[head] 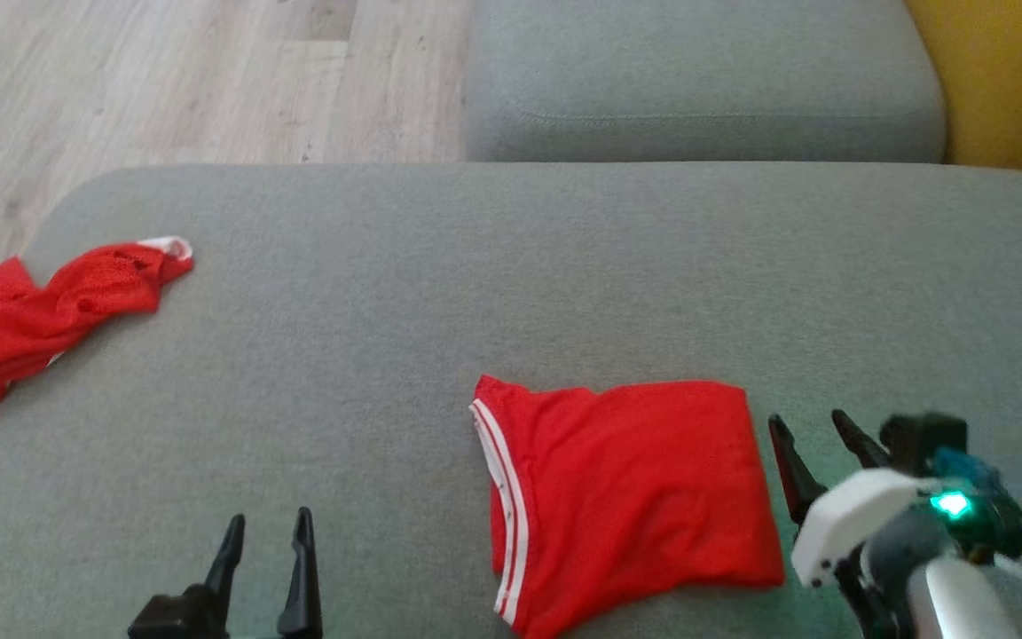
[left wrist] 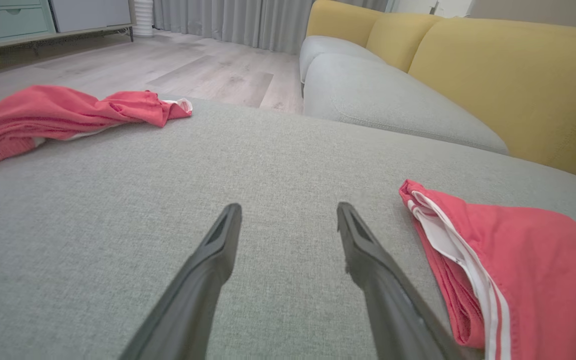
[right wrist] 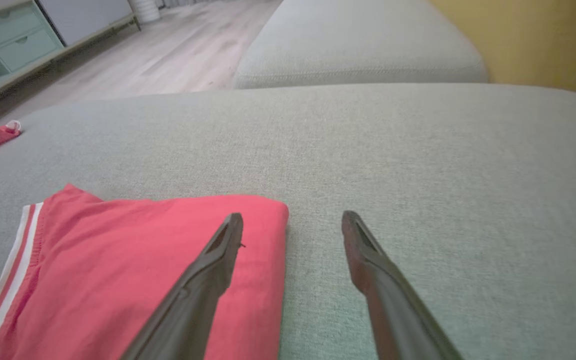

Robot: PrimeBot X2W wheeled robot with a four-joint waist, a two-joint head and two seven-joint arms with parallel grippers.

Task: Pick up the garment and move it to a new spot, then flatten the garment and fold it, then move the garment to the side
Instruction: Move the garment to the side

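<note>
The folded red garment (head: 631, 497) lies flat on the grey sofa seat (head: 475, 284), its striped hem toward the left claw (head: 270, 519). The right claw (head: 808, 419) hangs just beside its plain folded edge, fingers apart and empty, likely placed to pinch that thicker edge for the move aside. The left claw, also apart and empty, hovers clear. A crumpled red garment (head: 41, 315) lies well apart.

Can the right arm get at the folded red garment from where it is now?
Probably yes. The right gripper is open and empty, close beside the right edge of the folded red garment. Nothing lies on the garment, and the sofa cushion around that edge looks free.
</note>
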